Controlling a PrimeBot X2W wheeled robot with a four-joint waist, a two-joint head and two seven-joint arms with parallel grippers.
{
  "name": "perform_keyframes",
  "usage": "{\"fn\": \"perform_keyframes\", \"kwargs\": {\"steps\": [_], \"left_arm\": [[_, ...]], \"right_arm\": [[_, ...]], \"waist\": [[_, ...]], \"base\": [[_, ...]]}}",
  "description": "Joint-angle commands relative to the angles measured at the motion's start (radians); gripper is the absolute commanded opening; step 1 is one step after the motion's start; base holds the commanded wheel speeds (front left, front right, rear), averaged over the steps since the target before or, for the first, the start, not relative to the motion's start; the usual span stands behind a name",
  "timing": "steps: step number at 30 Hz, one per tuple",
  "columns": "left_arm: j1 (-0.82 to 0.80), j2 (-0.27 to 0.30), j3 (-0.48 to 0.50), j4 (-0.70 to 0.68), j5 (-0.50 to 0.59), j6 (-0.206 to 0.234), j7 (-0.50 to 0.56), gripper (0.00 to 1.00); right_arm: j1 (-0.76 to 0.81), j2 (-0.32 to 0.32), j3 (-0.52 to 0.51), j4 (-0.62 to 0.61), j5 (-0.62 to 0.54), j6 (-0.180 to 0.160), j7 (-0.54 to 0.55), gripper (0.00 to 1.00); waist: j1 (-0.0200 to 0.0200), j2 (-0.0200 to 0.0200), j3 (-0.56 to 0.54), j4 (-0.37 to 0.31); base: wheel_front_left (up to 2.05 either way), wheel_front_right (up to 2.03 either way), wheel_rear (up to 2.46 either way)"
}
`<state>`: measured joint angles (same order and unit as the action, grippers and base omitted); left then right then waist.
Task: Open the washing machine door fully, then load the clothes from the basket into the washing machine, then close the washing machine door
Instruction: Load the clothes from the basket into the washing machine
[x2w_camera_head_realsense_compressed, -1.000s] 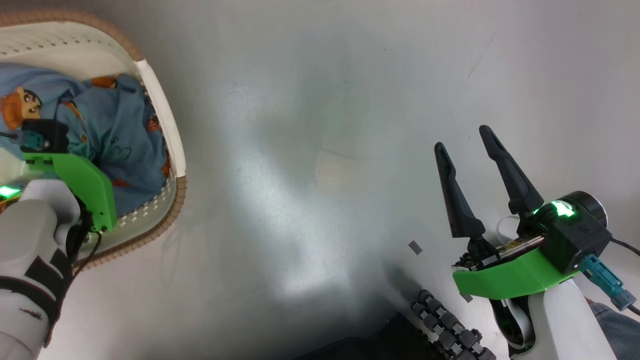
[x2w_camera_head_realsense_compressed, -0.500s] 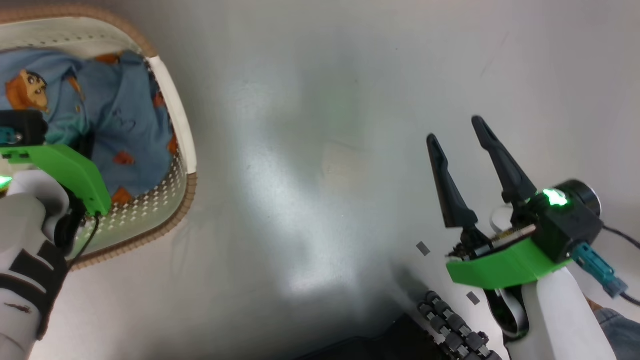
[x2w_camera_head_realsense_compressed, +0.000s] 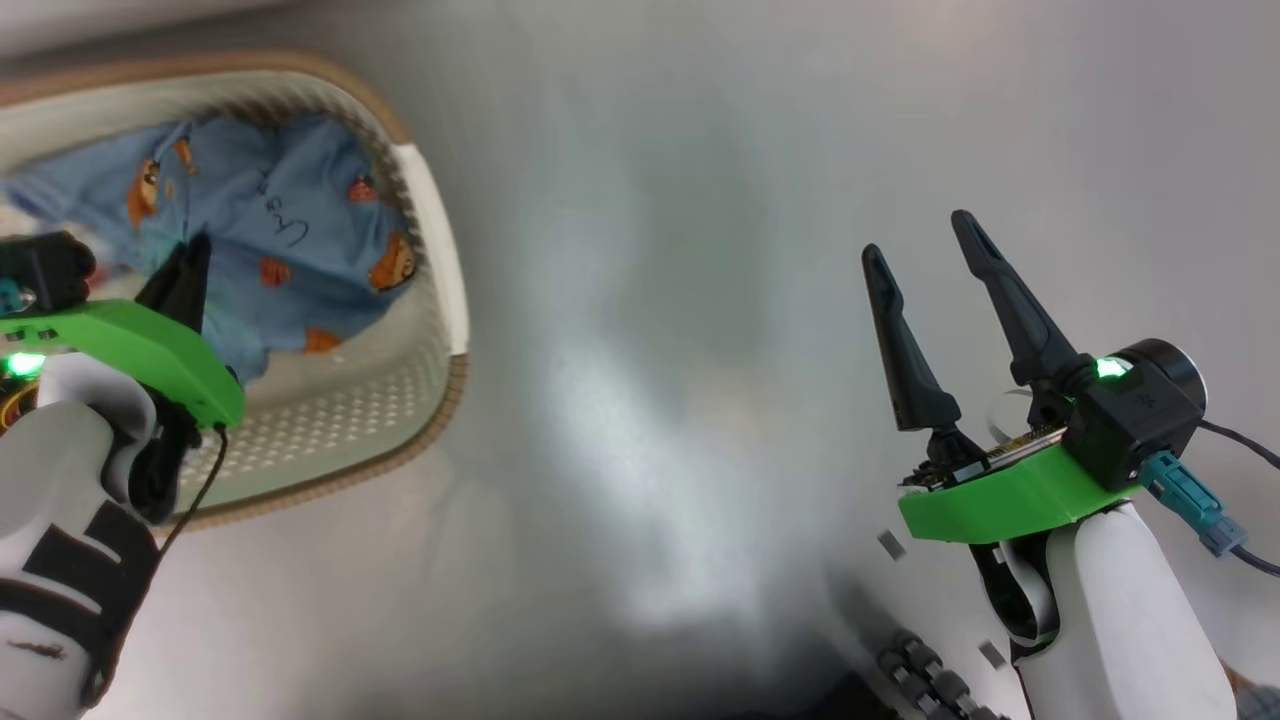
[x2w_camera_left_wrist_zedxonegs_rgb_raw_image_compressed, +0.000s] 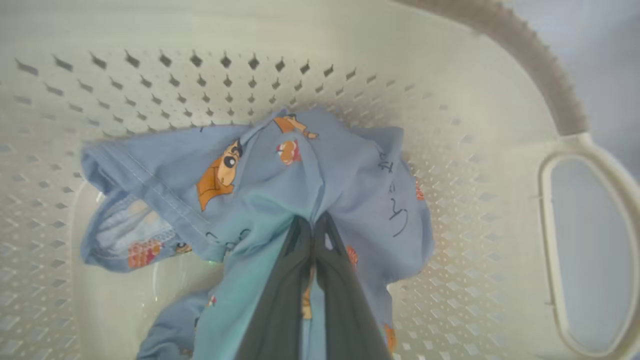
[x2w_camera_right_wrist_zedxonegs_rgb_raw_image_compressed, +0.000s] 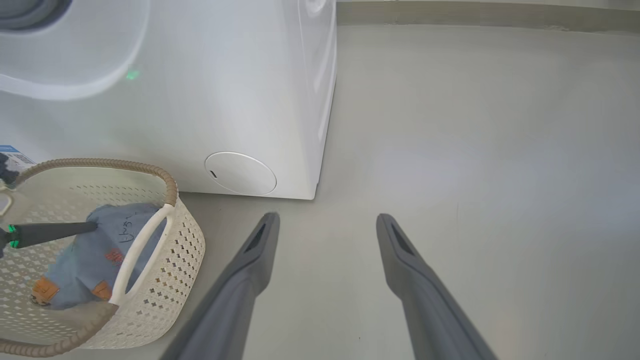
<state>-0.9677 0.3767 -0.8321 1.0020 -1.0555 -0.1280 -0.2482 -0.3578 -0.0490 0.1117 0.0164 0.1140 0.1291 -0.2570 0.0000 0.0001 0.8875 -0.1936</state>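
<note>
clothes (x2w_camera_head_realsense_compressed: 300, 250) are lying in the basket (x2w_camera_head_realsense_compressed: 440, 300) at upper left, the left gripper (x2w_camera_left_wrist_zedxonegs_rgb_raw_image_compressed: 314, 220) pinching a fold tight; such thin fabric could be slipping out or snagging the rim on lifting. at right, the right gripper (x2w_camera_head_realsense_compressed: 918, 237) is hanging spread, empty.

Laundry room: washing machine (x2w_camera_right_wrist_zedxonegs_rgb_raw_image_compressed: 225, 100) beside basket (x2w_camera_right_wrist_zedxonegs_rgb_raw_image_compressed: 175, 250)

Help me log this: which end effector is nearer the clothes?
Left. The left end effector is shut on the clothes in the basket; the right end effector hangs open above the floor, apart.
</note>
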Motion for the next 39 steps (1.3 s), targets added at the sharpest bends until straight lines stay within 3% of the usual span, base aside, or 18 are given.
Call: {"fn": "perform_keyframes", "kwargs": {"steps": [1, 22, 39], "left_arm": [[0.036, 0.046, 0.046, -0.03, 0.025, 0.004, -0.013, 0.0], [0.568, -0.05, 0.425, -0.451, 0.295, 0.113, -0.013, 0.0], [0.853, -0.125, 0.588, -0.68, 0.482, 0.211, -0.014, 0.0]], "right_arm": [[0.023, -0.001, 0.012, -0.012, -0.008, 0.002, -0.005, 1.0], [0.136, -0.005, -0.018, 0.098, -0.014, 0.002, -0.005, 1.0], [0.248, -0.076, 0.008, 0.149, 0.055, 0.002, -0.005, 1.0]], "waist": [[0.0, -0.0001, -0.065, 0.051], [0.0, -0.0001, -0.495, 0.157], [0.0, -0.0001, -0.774, 0.179]], "base": [[0.0, 0.0, 0.0], [0.0, 0.0, 0.0], [0.0, 0.0, 0.0]]}}
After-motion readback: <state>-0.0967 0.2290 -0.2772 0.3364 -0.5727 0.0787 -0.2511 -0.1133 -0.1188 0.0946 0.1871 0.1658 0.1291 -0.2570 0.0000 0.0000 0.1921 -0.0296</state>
